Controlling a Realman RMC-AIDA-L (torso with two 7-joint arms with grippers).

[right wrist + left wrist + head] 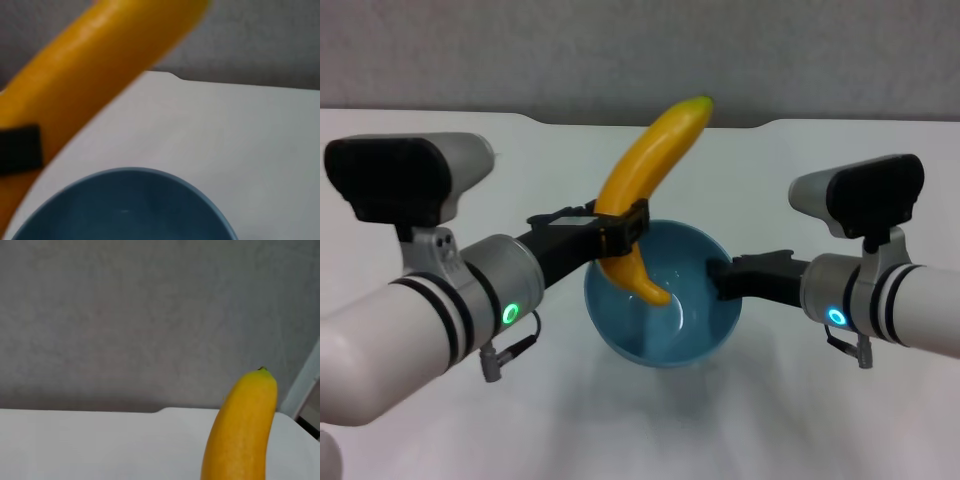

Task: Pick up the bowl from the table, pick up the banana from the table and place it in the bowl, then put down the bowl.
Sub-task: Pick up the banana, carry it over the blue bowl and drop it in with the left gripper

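The light-blue bowl (665, 305) is held above the white table (820, 160) by my right gripper (718, 279), which is shut on its right rim. My left gripper (620, 232) is shut on the yellow banana (645, 175) around its middle. The banana stands nearly upright, its lower tip above the bowl and its upper end pointing to the far side. The banana also shows in the left wrist view (242, 435) and in the right wrist view (95, 65), above the bowl (130, 210). A black finger (19, 149) of the left gripper lies against the banana there.
The table's far edge has a shallow notch (650, 124) in front of a grey wall (620, 50). White tabletop lies on all sides of the bowl.
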